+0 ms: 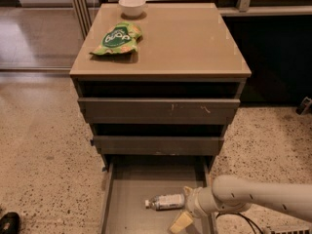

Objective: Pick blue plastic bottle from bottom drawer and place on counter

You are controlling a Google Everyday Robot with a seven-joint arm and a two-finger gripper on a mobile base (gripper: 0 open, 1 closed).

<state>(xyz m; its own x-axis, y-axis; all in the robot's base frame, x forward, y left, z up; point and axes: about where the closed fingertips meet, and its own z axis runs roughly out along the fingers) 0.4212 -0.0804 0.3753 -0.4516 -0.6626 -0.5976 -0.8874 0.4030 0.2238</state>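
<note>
Arm pose: I saw the white arm [258,199] reach in from the lower right edge, lying low and nearly level, with its wrist over the right part of the bottom drawer [127,199].
Gripper: the gripper [182,206] sat at the right end of the bottle, facing left. One tan finger [180,222] stood on the near side and a smaller bit of the other showed on the far side.
Hand state: the fingers looked spread wide, with the bottle's base end between them and not clamped.
Bottle place: the blue plastic bottle [166,202] lay on its side on the drawer's grey floor, right of centre.
Bottle axis: its long axis ran almost left to right, with the white cap to the left and the base toward the gripper.
Hidden or cut off: the drawer's front edge and the rest of the arm ran out of view, and the wrist covered the drawer's right wall. I could not tell whether the fingers touched the bottle.
Counter: the counter [185,43] carried a green snack bag [118,37] and a white bowl [132,5] at its back left.
</note>
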